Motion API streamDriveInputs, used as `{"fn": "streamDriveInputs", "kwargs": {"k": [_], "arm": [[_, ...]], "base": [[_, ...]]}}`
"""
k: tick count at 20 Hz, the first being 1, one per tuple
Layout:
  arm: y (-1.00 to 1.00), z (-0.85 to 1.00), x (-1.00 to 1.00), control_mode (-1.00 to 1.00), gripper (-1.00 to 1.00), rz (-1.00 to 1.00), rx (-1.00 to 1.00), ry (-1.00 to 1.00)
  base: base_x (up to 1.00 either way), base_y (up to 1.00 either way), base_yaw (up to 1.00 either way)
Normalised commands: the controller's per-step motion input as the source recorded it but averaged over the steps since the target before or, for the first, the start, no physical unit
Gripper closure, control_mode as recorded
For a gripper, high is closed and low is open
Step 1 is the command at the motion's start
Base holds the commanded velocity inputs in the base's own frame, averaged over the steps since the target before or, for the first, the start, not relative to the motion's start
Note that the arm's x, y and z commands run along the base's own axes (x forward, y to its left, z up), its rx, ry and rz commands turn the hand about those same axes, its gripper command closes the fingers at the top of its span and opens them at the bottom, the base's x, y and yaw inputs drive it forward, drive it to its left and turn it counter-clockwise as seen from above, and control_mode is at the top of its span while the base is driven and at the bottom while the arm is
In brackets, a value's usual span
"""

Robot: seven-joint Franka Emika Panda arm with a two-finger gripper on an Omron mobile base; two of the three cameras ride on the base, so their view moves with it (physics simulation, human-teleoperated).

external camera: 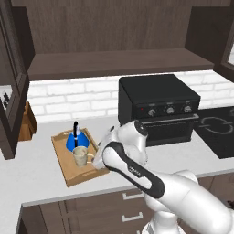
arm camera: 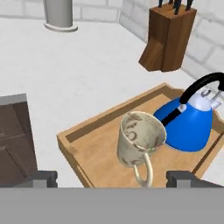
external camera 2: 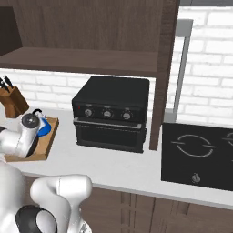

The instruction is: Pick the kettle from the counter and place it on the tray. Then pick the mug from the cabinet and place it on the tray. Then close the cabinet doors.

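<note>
- The gripper (arm camera: 112,178) hangs just in front of the tray (arm camera: 97,146), its two dark fingertips (arm camera: 43,177) spread wide with nothing between them; the mug's loop handle sits in the gap, untouched as far as can be seen.
- The mug (arm camera: 139,140) stands upright on the tray, near its front rim, handle toward the claw.
- The kettle (arm camera: 188,122) rests on the same tray just behind the mug and beside it; whether the two touch is unclear.
- The tray lies flat on the counter (external camera: 32,169), left of the black oven (external camera: 157,107).
- The knife block (arm camera: 168,37) stands on the counter beyond the tray, against the white brick wall.
- Above the tray, the cabinet (external camera: 114,41) is open, its shelf bare, and a cabinet door (external camera: 11,87) is swung out at the left.
</note>
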Motion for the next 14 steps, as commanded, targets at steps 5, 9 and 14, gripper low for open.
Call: {"fn": "streamDriveInputs", "kwargs": {"k": [5, 9, 14], "arm": [[-0.03, 0.53, -0.41, -1.0, -1.0, -0.39, 0.04, 0.01], [-0.08, 0.5, -0.39, -1.0, -1.0, -0.38, 0.02, 0.0], [-0.11, 0.54, -0.37, -1.0, -1.0, -0.34, 0.06, 0.0]], "base": [[0.0, 0.0, 0.0], [0.0, 0.0, 0.0], [0.0, 0.0, 0.0]]}}
